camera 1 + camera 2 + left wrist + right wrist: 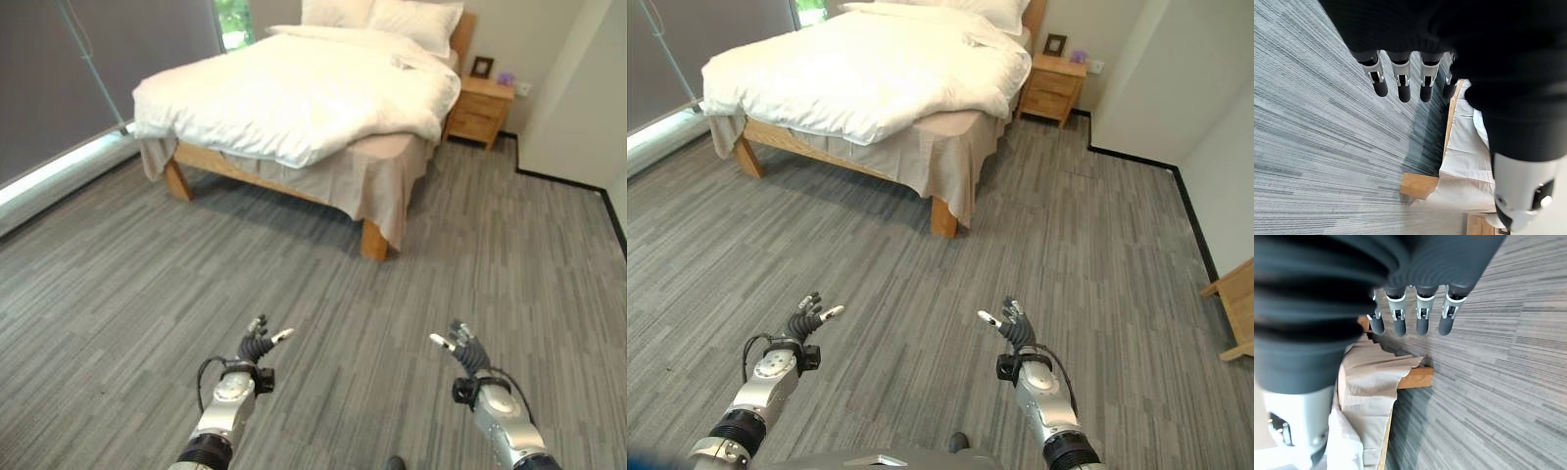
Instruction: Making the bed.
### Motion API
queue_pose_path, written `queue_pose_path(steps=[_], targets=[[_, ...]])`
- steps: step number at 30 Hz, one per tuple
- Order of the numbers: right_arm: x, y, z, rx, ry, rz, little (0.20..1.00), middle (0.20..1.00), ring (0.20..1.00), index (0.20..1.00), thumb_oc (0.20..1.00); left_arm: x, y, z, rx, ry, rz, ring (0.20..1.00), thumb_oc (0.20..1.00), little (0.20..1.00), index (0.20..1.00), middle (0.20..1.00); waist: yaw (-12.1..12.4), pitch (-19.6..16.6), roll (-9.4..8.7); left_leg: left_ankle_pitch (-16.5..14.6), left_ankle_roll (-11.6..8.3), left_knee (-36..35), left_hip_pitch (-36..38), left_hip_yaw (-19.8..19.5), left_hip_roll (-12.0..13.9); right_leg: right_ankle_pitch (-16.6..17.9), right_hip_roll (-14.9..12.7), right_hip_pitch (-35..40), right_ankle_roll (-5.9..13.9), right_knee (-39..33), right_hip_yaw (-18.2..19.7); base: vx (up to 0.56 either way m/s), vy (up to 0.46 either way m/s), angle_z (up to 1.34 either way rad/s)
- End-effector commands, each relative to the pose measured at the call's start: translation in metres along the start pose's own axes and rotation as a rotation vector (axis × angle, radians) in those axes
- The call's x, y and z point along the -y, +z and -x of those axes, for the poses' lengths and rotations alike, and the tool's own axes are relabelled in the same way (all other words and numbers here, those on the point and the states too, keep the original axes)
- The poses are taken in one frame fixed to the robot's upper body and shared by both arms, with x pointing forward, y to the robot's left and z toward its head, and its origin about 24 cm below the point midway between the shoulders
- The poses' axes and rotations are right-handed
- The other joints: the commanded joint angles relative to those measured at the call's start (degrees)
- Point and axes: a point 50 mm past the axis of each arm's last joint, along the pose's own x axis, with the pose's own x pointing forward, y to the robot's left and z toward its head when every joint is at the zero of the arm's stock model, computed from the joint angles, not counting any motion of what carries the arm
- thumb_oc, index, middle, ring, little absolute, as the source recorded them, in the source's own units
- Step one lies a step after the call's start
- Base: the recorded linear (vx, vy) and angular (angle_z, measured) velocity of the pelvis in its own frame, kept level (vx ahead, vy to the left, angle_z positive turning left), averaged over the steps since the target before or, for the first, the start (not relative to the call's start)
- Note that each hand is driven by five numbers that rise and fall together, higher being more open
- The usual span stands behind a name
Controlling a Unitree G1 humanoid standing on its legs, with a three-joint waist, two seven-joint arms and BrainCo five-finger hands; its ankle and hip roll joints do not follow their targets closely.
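Note:
A wooden bed [372, 238] stands ahead, some way off across the grey carpet. A white duvet [294, 93] lies rumpled over it, with a beige sheet [377, 171] hanging below at the near corner. Two white pillows [382, 15] sit at the headboard. My left hand [257, 345] and right hand [464, 347] hover well above the floor in front of me, both open with relaxed fingers and holding nothing. The bed's corner leg [1419, 185] and the sheet [1378, 369] show past the fingers in the wrist views.
A wooden nightstand [480, 108] with a small picture frame [481, 67] stands right of the bed. A window with a dark blind [59, 88] runs along the left wall. A white wall [573, 88] juts in at the right. Another piece of wooden furniture [1236, 304] edges in at far right.

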Motion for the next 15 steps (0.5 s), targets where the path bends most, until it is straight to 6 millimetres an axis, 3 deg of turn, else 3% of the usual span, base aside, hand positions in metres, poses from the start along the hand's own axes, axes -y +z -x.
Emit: queue_pose_path(steps=[1,3,4,5,7,8,10,11,12,13,15], targets=[[0.002,0.035,-0.011,0.152,0.002,-0.044,1.0,1.0,1.0,1.0,1.0,0.007,0.037,-0.007,0.149,-0.021,0.078,1.0,1.0,1.0,1.0,1.0,0.9,1.0,1.31,-0.3,-2.31,3.1,-5.0,-9.7,0.6,-0.8,2.8,-3.2,-4.69,8.9,-0.5,-0.12,0.056,-0.09],[-0.001,0.042,-0.012,0.181,0.017,-0.046,1.0,1.0,1.0,1.0,1.0,0.007,0.045,-0.006,0.184,-0.024,0.085,1.0,1.0,1.0,1.0,1.0,0.9,3.0,1.35,-2.4,-1.58,5.8,-7.1,-9.2,0.6,-0.7,2.9,-8.8,-4.08,17.4,-1.1,-0.14,0.07,-0.06],[-0.003,0.042,-0.01,0.191,0.029,-0.048,1.0,1.0,1.0,1.0,1.0,0.002,0.05,-0.004,0.209,-0.021,0.088,1.0,1.0,1.0,1.0,1.0,1.0,4.4,1.21,-4.8,-0.86,7.7,-8.0,-8.9,1.2,1.7,3.1,-13.9,-1.94,29.8,-2.2,-0.08,0.06,-0.07],[-0.003,0.042,-0.01,0.191,0.029,-0.048,1.0,1.0,1.0,1.0,1.0,0.002,0.05,-0.004,0.208,-0.021,0.088,1.0,1.0,1.0,1.0,1.0,1.1,4.3,1.07,-4.9,-0.82,7.9,-8.2,-8.8,1.0,1.5,3.0,-14.3,-1.9,30.3,-2.1,-0.03,0.054,-0.07],[-0.004,0.039,-0.008,0.185,0.033,-0.058,1.0,1.0,1.0,1.0,1.0,-0.003,0.049,-0.002,0.211,-0.009,0.09,1.0,1.0,1.0,1.0,1.0,1.0,6.4,1.6,-6.4,-0.57,8.6,-7.1,-8.7,2.0,3.2,2.0,-17.9,-0.6,39.8,-4.4,0.12,0.048,-0.14],[-0.003,0.034,-0.006,0.17,0.027,-0.061,1.0,1.0,1.0,1.0,1.0,-0.007,0.046,0.0,0.214,0.001,0.098,1.0,1.0,1.0,1.0,1.0,0.6,7.3,1.95,-6.7,-1.42,8.0,-5.1,-8.9,3.2,4.6,-1.7,-21.4,-0.35,38.7,-6.7,0.28,0.01,-0.29],[0.001,0.032,-0.004,0.166,0.012,-0.071,1.0,1.0,1.0,1.0,1.0,-0.008,0.046,0.002,0.223,-0.001,0.11,1.0,1.0,1.0,1.0,1.0,-0.6,8.0,2.17,-7.2,-2.5,6.4,-1.8,-10.0,4.1,5.0,-4.2,-22.8,-0.72,31.5,-6.8,0.38,-0.087,-0.01],[0.004,0.032,-0.003,0.166,-0.002,-0.079,1.0,1.0,1.0,1.0,1.0,-0.008,0.046,0.003,0.226,-0.002,0.122,1.0,1.0,1.0,1.0,1.0,-1.5,8.3,1.98,-7.8,-2.87,6.0,-0.3,-11.3,4.0,5.7,-4.7,-23.8,-1.08,25.9,-5.4,0.28,-0.088,0.53],[0.004,0.032,-0.003,0.166,-0.002,-0.078,1.0,1.0,1.0,1.0,1.0,-0.007,0.046,0.003,0.226,-0.003,0.122,1.0,1.0,1.0,1.0,1.0,-1.6,8.5,2.26,-7.9,-2.9,5.8,0.1,-11.5,4.3,5.7,-4.5,-23.1,-1.09,25.6,-5.8,0.39,-0.122,0.58],[0.008,0.032,-0.004,0.17,-0.03,-0.099,1.0,1.0,1.0,1.0,1.0,-0.004,0.048,0.001,0.236,-0.011,0.127,1.0,1.0,1.0,1.0,1.0,-3.6,8.9,1.73,-9.3,-3.25,4.8,2.7,-13.6,3.9,7.4,-4.0,-23.5,-1.07,13.9,-1.9,0.4,-0.126,0.34],[0.009,0.035,-0.003,0.185,-0.038,-0.119,1.0,1.0,1.0,1.0,1.0,-0.001,0.057,-0.001,0.262,-0.025,0.12,1.0,1.0,1.0,1.0,1.0,-5.1,9.2,2.05,-10.7,-3.36,3.9,4.8,-15.3,4.6,10.0,-3.7,-24.3,-0.65,6.6,0.6,0.38,-0.128,0.07]])
